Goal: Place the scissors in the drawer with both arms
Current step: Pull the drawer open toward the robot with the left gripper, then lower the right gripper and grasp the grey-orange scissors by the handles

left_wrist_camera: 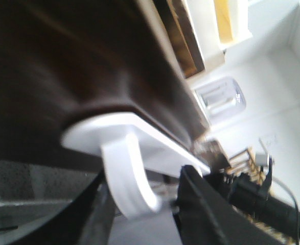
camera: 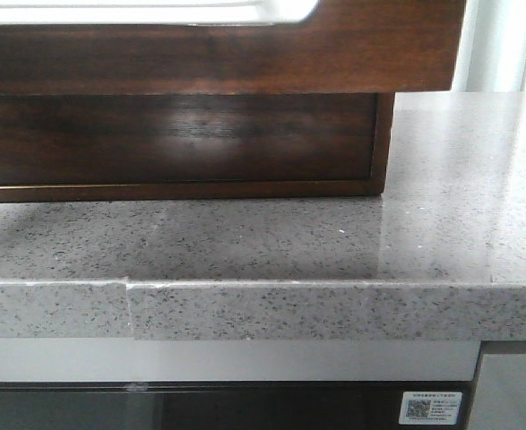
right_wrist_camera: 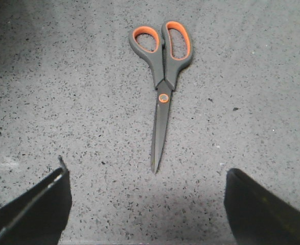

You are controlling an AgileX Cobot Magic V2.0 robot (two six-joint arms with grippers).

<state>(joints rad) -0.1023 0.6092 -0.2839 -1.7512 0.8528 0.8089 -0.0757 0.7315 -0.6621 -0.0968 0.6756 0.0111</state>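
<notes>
The scissors [right_wrist_camera: 162,84] lie untouched in the upper middle of the frame on the bench [right_wrist_camera: 63,102], the right claw [right_wrist_camera: 147,204] spread wide, the left claw's state unclear against the drawer [camera: 209,54].

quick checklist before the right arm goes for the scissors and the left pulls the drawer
1. Scissors lie flat and closed on the countertop: ok.
2. Right gripper open, empty, blade tip pointing between its fingers: ok.
3. Nothing crowding the scissors: ok.
4. Left gripper at the drawer, a white hooked piece between its fingers; firm grip: cannot tell.
5. Drawer pulled out enough to drop the scissors in: cannot tell; front view shows only its dark front.
</notes>
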